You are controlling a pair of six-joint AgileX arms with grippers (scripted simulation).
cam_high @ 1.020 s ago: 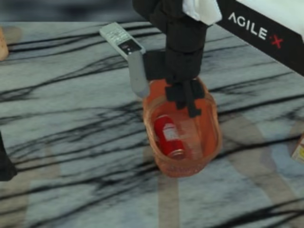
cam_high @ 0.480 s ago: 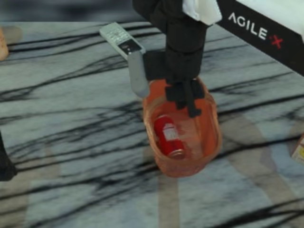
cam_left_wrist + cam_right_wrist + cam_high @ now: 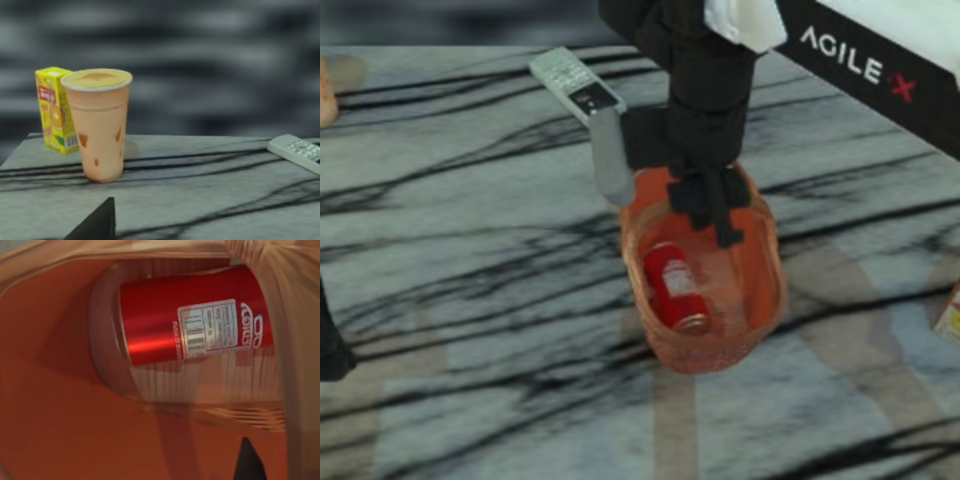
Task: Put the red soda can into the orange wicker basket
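The top view looked down on the worktop [image 3: 470, 300]; the right wrist view peered closely into the orange wicker basket [image 3: 60, 415], which both shared.

Glossy metal red soda can [image 3: 674, 287], woven basket [image 3: 765, 300]

A grey remote control [image 3: 582, 110] lies on the marble table [image 3: 470, 260] with black veins, toward its far side. A full orange-beige cup [image 3: 99, 122] stands upright on the table, and a yellow juice carton [image 3: 52, 109] stands just behind it.

Marble table [image 3: 470, 250] with orange wicker basket [image 3: 765, 300], remote [image 3: 575, 85], cup [image 3: 98, 125], juice carton [image 3: 52, 110].
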